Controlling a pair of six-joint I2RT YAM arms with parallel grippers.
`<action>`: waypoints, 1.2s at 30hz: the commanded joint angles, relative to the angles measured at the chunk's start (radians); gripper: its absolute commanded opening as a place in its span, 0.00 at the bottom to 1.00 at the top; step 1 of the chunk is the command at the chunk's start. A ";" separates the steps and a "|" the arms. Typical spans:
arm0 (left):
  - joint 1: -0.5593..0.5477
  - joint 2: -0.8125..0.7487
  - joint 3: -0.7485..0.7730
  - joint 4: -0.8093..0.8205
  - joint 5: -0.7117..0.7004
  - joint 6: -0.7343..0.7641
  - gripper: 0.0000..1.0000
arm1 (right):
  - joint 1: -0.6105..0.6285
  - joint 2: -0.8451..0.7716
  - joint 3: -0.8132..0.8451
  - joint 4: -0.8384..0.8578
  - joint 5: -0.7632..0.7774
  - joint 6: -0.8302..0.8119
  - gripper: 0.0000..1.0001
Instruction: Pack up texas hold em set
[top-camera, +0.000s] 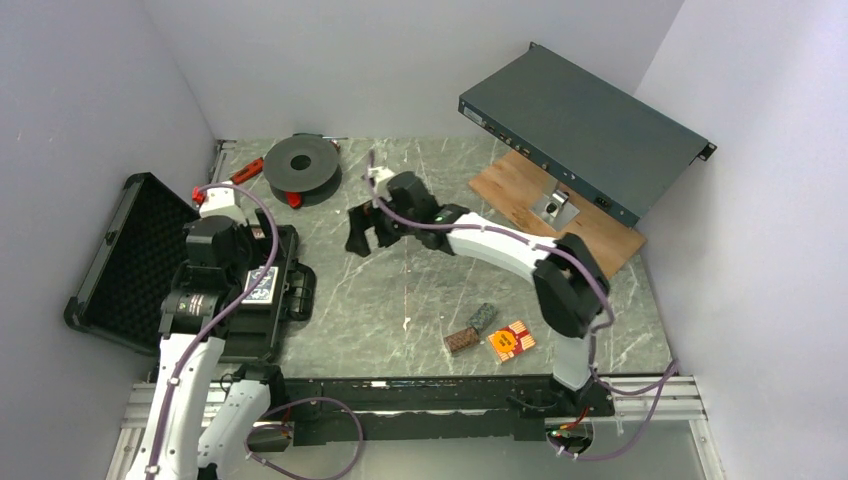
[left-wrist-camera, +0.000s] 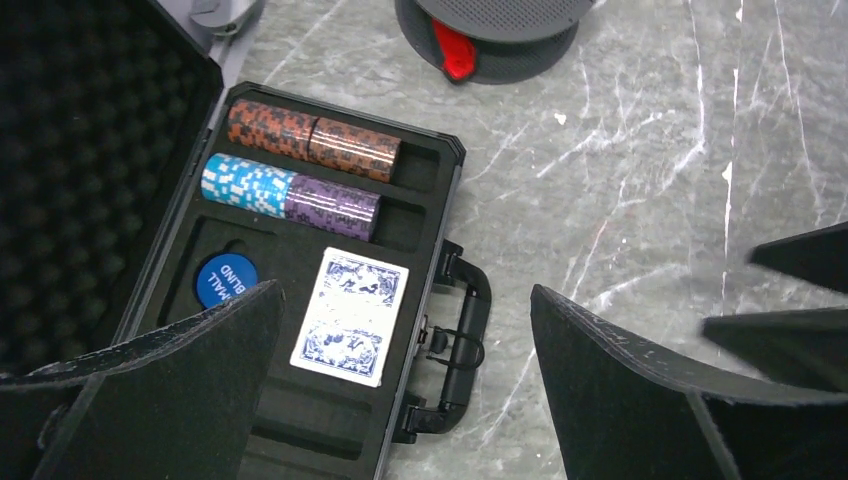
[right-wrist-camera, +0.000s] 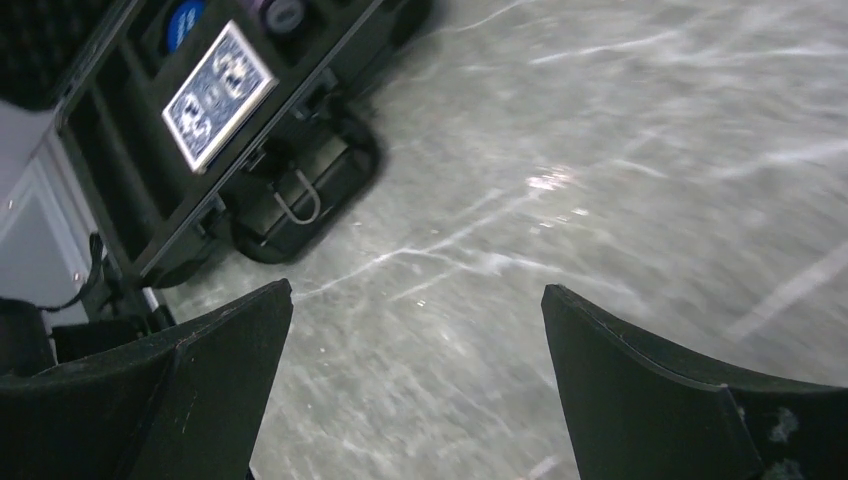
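The open briefcase (top-camera: 135, 255), at the left of the top view, is filled with four chip stacks (left-wrist-camera: 355, 148) and one blue card deck (left-wrist-camera: 350, 315). Two loose stacks (top-camera: 461, 340) and one red deck (top-camera: 511, 340) are seen lower centre. The left gripper (left-wrist-camera: 405, 300) and right gripper (right-wrist-camera: 417, 295) are spread wide, empty.

The counter (right-wrist-camera: 620, 200) looks like polished grey marble, glossy, with pale veins. The briefcase (left-wrist-camera: 410, 228) is matt black plastic, its lid lined with bumpy foam (left-wrist-camera: 80, 170). A bare wooden board (top-camera: 505, 185) lies under a smooth dark metal box (top-camera: 585, 125).
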 joint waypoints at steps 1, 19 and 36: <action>0.001 -0.058 0.004 0.031 -0.099 -0.026 1.00 | 0.053 0.132 0.145 0.053 -0.181 -0.077 0.98; 0.001 -0.083 -0.005 0.036 -0.088 -0.042 0.99 | 0.127 0.510 0.481 0.137 -0.167 -0.178 0.80; 0.000 -0.068 0.002 0.031 -0.080 -0.041 0.98 | 0.176 0.701 0.659 0.069 -0.190 -0.278 0.64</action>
